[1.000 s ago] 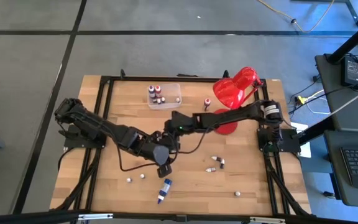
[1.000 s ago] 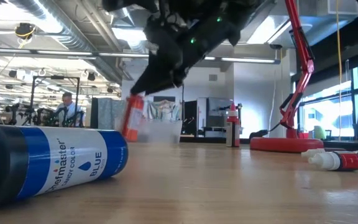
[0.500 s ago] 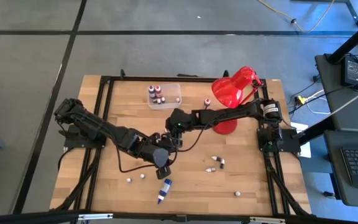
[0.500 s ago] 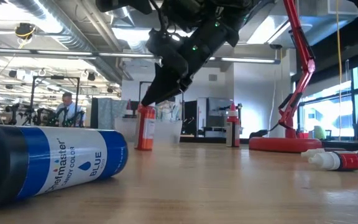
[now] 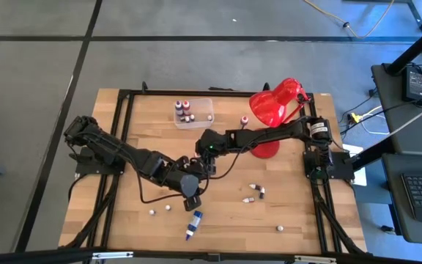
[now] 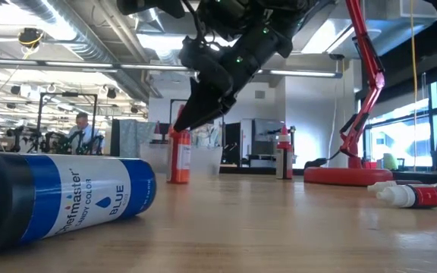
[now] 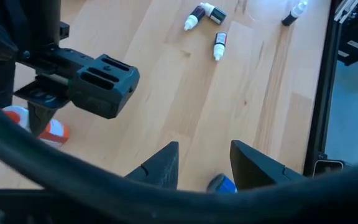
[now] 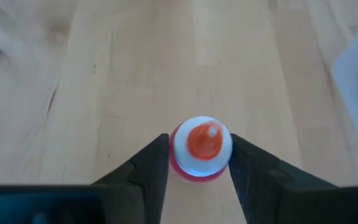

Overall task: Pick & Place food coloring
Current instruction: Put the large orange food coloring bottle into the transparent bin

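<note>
the right tool point(image 8: 199, 163) is straddling an upright red bottle point(image 8: 201, 148) on the table point(image 8: 104, 74), fingers slightly parted, seemingly releasing; next, lifting clear.

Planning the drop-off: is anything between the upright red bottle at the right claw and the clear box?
Nothing visible does. The red bottle stands at the right claw, near the clear box, with only bare table between them.

Between the right fingers point(image 8: 151, 168), the orange bottle point(image 8: 201, 149) shows only its cap; whether they touch it is unclear.
</note>
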You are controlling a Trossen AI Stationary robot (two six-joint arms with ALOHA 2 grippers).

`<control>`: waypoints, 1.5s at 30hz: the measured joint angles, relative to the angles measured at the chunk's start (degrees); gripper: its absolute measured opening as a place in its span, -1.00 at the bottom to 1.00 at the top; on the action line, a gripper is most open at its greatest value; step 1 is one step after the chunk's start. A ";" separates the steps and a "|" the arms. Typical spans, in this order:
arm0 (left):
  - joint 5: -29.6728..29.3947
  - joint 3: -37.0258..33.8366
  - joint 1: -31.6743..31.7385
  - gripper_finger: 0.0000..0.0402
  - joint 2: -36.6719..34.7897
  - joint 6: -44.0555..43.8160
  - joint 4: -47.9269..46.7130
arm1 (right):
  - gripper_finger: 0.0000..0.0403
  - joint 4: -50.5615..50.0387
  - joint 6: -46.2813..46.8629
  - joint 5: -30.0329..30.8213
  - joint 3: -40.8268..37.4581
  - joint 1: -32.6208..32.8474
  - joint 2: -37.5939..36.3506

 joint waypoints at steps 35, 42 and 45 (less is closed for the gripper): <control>0.07 -0.07 -0.11 -0.30 0.02 0.00 -0.54 | 0.43 -7.23 3.08 -0.15 -0.13 0.26 -6.42; -0.17 -0.07 0.00 -0.30 0.03 0.00 0.15 | 0.43 -10.28 3.04 2.51 -0.51 0.82 -11.88; -1.04 -0.07 0.00 -0.30 0.07 -0.02 0.64 | 0.43 -9.33 2.60 3.07 -2.67 1.88 -15.55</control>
